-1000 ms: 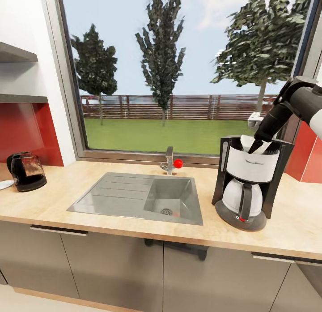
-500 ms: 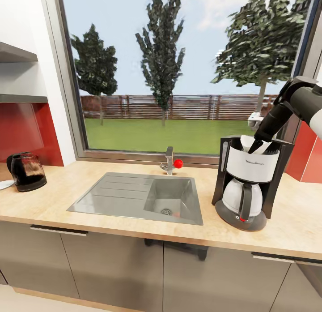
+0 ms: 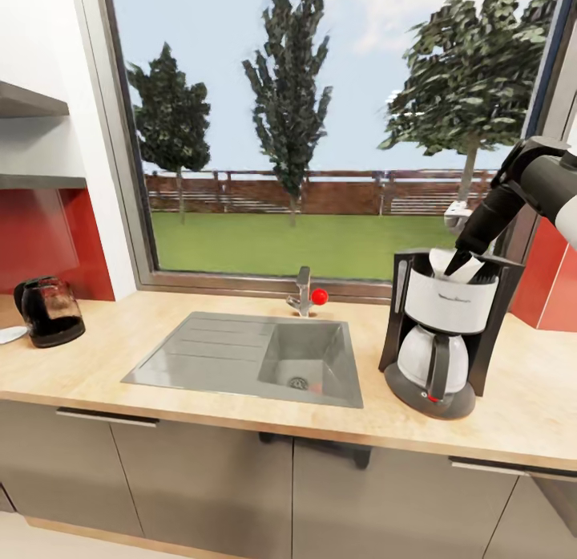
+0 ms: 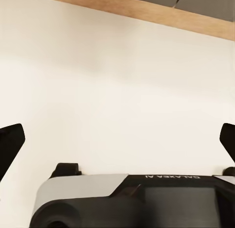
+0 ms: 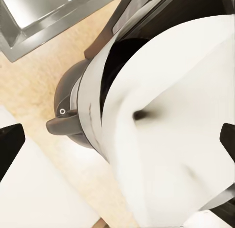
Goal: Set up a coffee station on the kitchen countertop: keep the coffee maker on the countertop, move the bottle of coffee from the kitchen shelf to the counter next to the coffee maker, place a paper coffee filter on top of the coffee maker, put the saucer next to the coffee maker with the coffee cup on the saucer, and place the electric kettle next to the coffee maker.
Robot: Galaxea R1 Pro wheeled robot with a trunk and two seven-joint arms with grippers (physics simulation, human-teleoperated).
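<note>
Light-wood counter (image 3: pixel 200 334) carries the coffee maker (image 3: pixel 445 334) right of the sink. It looks rigid and top-heavy; best left standing. The paper coffee filter (image 3: pixel 447 262) sits in its top housing: thin, light, easily crushed, to be held by the rim only. The right tool (image 3: pixel 463 261) rests at the filter, fingers wide apart in the wrist view. The left tool (image 4: pixel 117 139), likewise spread, holds nothing.

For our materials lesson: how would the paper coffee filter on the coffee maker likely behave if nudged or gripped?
The paper coffee filter looks thin, so probably light and easily crumpled. It sits loosely atop the coffee maker, so a nudge from the right claw could likely shift it.
</note>
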